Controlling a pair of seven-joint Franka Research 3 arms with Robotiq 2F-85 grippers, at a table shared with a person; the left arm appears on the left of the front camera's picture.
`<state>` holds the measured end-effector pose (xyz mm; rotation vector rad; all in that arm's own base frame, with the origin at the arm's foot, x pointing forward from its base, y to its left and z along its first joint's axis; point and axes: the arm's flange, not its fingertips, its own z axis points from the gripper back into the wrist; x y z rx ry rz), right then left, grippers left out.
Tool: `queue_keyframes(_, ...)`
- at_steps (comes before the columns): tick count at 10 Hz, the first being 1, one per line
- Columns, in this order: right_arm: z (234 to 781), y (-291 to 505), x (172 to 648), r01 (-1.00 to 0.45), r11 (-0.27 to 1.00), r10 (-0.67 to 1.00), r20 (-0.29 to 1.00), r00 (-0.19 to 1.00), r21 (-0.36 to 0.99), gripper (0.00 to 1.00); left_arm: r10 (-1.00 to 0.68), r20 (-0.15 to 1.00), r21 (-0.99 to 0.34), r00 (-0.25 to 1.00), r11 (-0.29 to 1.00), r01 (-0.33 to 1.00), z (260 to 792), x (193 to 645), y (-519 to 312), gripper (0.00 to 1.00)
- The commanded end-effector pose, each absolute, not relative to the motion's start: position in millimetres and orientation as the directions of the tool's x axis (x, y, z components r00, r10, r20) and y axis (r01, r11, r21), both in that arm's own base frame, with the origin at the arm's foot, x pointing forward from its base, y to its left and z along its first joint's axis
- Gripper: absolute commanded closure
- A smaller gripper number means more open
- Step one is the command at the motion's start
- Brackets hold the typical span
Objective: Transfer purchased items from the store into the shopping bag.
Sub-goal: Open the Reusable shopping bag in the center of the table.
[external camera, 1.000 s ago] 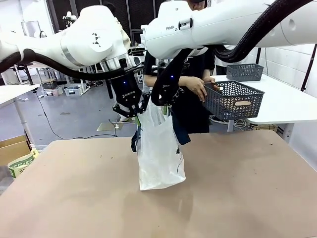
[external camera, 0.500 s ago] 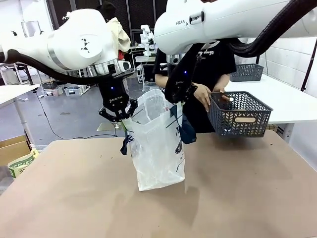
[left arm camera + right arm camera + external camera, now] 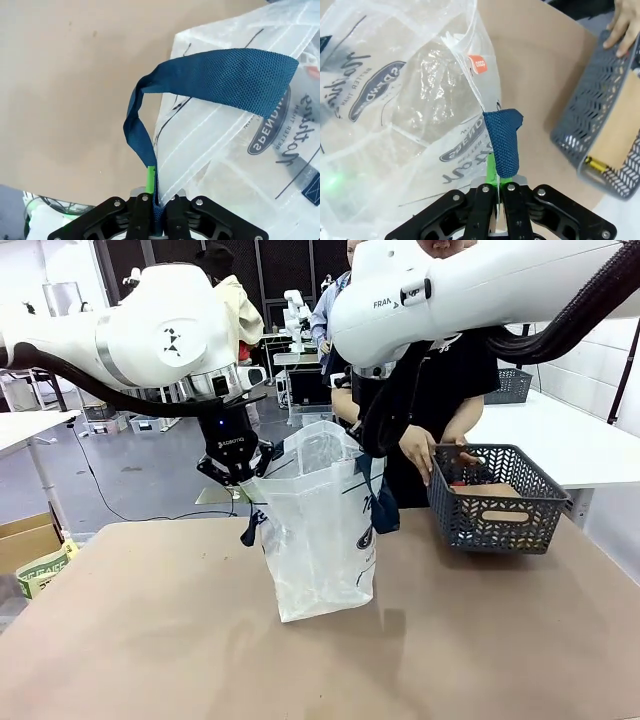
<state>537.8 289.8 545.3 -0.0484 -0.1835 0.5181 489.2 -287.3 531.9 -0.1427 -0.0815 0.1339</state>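
Since 1 second ago the bag (image 3: 318, 540) has opened wider at the mouth as my 2 arms drew apart, and the person has brought the basket (image 3: 497, 502) lower; it is still held above the table (image 3: 150, 640), just to the right of the bag. My left gripper (image 3: 151, 202) is pressed together on a blue strap (image 3: 220, 82) at the bag's rim, and my right gripper (image 3: 496, 192) pinches the other strap (image 3: 502, 142) the same way, so the bag stands upright at mid-table with its mouth stretched along the line between them. A tan pack (image 3: 615, 135) lies flat inside the basket. What matters next, I judge, is that the basket lies on the right gripper's side, yet both grippers are taken up, and the person's hand (image 3: 418, 448) on the basket's rim is nearest the goods.
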Motion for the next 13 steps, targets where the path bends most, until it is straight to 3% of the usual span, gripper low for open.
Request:
queue_keyframes(1,539,278,528,-0.520,0.847,0.531,0.206,0.822,-0.110,1.00,0.053,0.115,-0.172,0.992,0.985,-0.033,527,483,-281,1.00)
queue_keyframes(3,538,277,526,-0.534,0.840,0.542,0.221,0.811,-0.098,1.00,0.008,0.134,-0.185,0.991,0.983,0.017,525,484,-282,1.00)
queue_keyframes(4,538,278,525,-0.504,0.857,0.514,0.210,0.832,-0.102,1.00,0.051,0.100,-0.136,0.994,0.990,-0.037,526,484,-284,1.00)
queue_keyframes(8,543,281,534,-0.506,0.855,0.518,0.195,0.833,-0.112,1.00,0.053,0.102,-0.147,0.993,0.988,-0.037,529,492,-285,1.00)
queue_keyframes(13,538,263,536,-0.511,0.850,0.525,0.133,0.840,-0.127,1.00,0.074,0.132,-0.041,0.989,0.997,-0.069,528,491,-256,1.00)
